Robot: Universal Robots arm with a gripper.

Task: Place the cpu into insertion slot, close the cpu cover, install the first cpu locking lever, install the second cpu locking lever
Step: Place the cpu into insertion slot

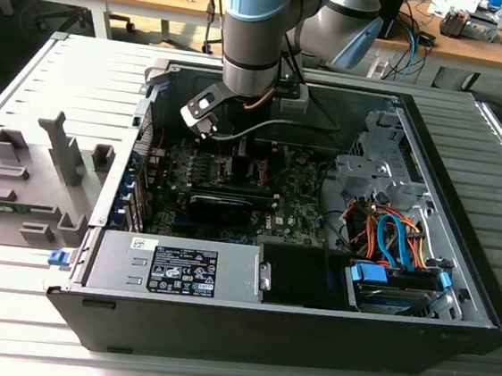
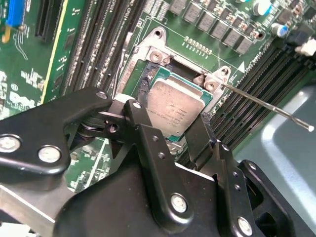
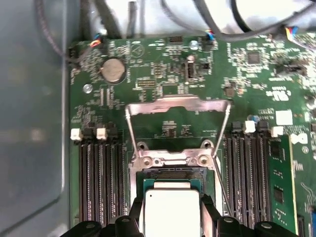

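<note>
The cpu [image 3: 172, 210], a flat square chip with a silvery top, sits between the black fingers [image 3: 210, 219] of my gripper [image 3: 173, 219], which is shut on its two sides. In the second wrist view the cpu [image 2: 174, 108] hovers at or just above the insertion slot [image 2: 147, 81], whose dark socket shows past the chip's edge. The cpu cover [image 3: 177, 105] stands flipped open behind the insertion slot [image 3: 173, 174]. A thin wire locking lever [image 2: 266, 106] sticks out sideways, unlatched. In the exterior view my gripper [image 1: 236, 155] is down inside the computer case.
Long black memory slots [image 3: 98, 173] run on both sides of the socket, and a round coin battery [image 3: 112, 70] lies behind it. The open case [image 1: 441, 262] holds a power supply [image 1: 175, 265], drive cage and orange and blue cables [image 1: 389, 238]. Grey fixtures [image 1: 28, 174] stand at the exterior view's left.
</note>
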